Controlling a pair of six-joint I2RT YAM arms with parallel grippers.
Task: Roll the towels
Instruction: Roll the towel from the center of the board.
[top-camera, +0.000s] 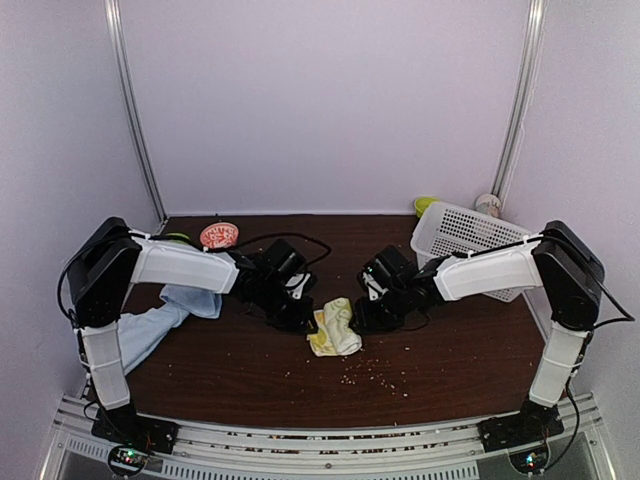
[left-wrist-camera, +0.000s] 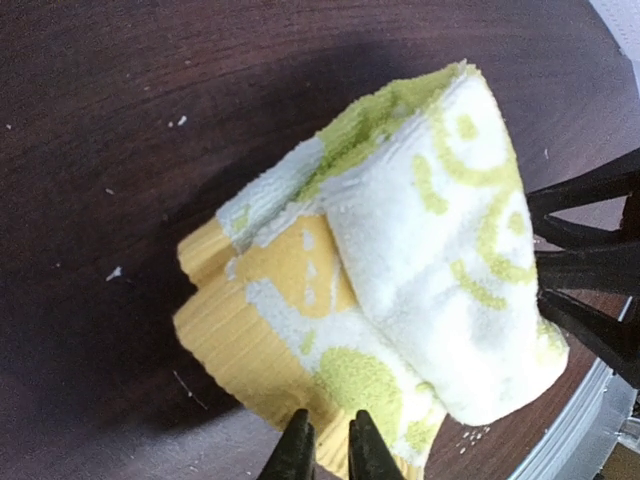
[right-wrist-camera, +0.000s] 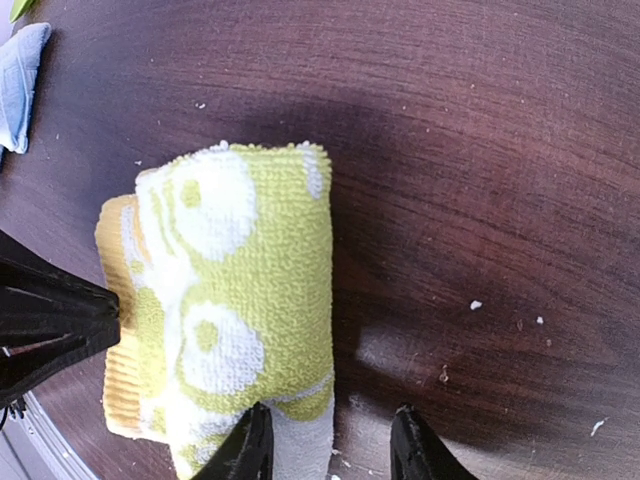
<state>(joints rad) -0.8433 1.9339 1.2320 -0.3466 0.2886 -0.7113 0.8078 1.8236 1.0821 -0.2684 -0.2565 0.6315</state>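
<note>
Green towel rolled into a fat bundle in the middle of the counter, yellow hem showing at one end. Left tool at that hem, fingers closed to a slit, apparently pinching it. Right tool on the roll's other side, fingers apart, one touching the cloth. Blue towel loose and unrolled, well apart at the left, partly under the left arm. White basket back right; crumbs near the front.

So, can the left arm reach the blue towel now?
Probably yes. The blue towel lies on its side of the table, nothing on top, seemingly partly under its forearm. The left claw is down at the green towel, so it must pull back first.
</note>
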